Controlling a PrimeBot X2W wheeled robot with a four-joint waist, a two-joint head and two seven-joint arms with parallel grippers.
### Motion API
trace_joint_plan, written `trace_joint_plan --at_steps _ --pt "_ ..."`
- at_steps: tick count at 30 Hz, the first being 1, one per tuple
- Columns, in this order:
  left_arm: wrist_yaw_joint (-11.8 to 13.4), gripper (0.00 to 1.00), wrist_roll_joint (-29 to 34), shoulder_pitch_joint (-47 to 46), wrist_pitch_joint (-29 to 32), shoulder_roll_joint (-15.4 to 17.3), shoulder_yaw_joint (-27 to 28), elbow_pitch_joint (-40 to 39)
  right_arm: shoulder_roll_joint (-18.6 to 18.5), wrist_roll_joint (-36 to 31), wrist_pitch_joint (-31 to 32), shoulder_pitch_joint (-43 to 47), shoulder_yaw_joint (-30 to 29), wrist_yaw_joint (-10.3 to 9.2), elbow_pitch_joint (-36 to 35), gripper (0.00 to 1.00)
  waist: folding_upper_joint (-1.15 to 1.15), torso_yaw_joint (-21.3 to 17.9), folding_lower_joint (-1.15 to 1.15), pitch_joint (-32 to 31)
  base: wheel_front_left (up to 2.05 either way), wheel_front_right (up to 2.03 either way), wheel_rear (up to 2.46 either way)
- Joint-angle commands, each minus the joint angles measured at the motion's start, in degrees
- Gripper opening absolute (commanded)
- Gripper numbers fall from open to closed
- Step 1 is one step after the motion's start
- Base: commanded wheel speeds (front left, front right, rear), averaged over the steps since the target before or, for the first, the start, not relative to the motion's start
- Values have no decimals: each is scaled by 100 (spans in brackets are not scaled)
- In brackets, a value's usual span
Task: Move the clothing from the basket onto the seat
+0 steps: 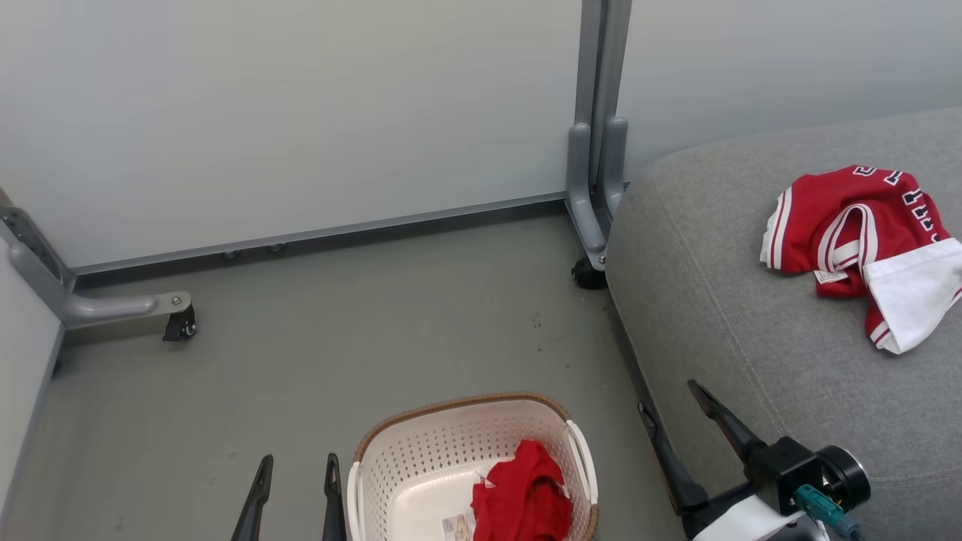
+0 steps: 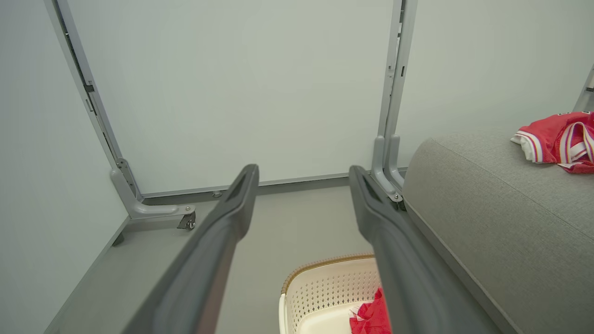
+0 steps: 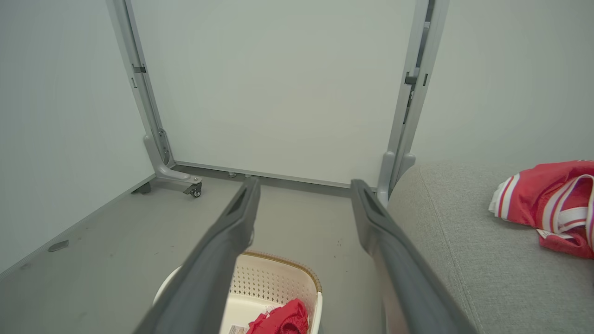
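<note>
The off-white basket (image 1: pixel 421 451) with a brown rim stands on the floor at the bottom centre, a small plain red garment (image 1: pixel 522 496) bunched in its right half. A striped red and white garment (image 1: pixel 864 240) lies on the grey seat (image 1: pixel 721 300) at the right. My left gripper (image 1: pixel 297 467) is open just left of the basket, empty. My right gripper (image 1: pixel 669 398) is open at the seat's left edge, right of the basket, holding nothing. The left wrist view shows the basket (image 2: pixel 320 287), the red garment (image 2: pixel 371 317) and the seat (image 2: pixel 487 218).
Pale partition panels on grey metal posts close off the back. Their caster feet (image 1: pixel 179 323) (image 1: pixel 588 274) stick out onto the grey floor (image 1: pixel 338 338). The post at the right stands close to the seat's back corner.
</note>
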Motion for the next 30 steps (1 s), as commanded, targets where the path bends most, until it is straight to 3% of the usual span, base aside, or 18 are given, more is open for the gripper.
trace_joint_plan --at_steps 1,12,21,26,30 --pt "24 100 -20 36 -2 6 -19 32 -53 -27 -17 12 15 -8 0 100 0 -9 0 69 0 0 0" --pt "-157 100 -112 -350 -3 8 -349 370 -22 -120 -17 -167 -401 -8 -162 100 0 -29 0 776 0 0 0" --pt "-558 100 76 -1837 -2 12 -765 1023 -13 -284 -17 -722 -1189 -8 -756 100 0 148 0 2581 0 0 0" --pt "-1034 100 -74 -3025 -2 15 -1159 1969 -70 -279 -17 -1185 -1599 -8 -1177 100 0 243 0 3647 0 0 0" --pt "-1175 100 323 -4131 -3 108 -1742 2779 -98 -340 -17 -1541 -1914 -8 -1500 100 0 317 0 4421 0 0 0"
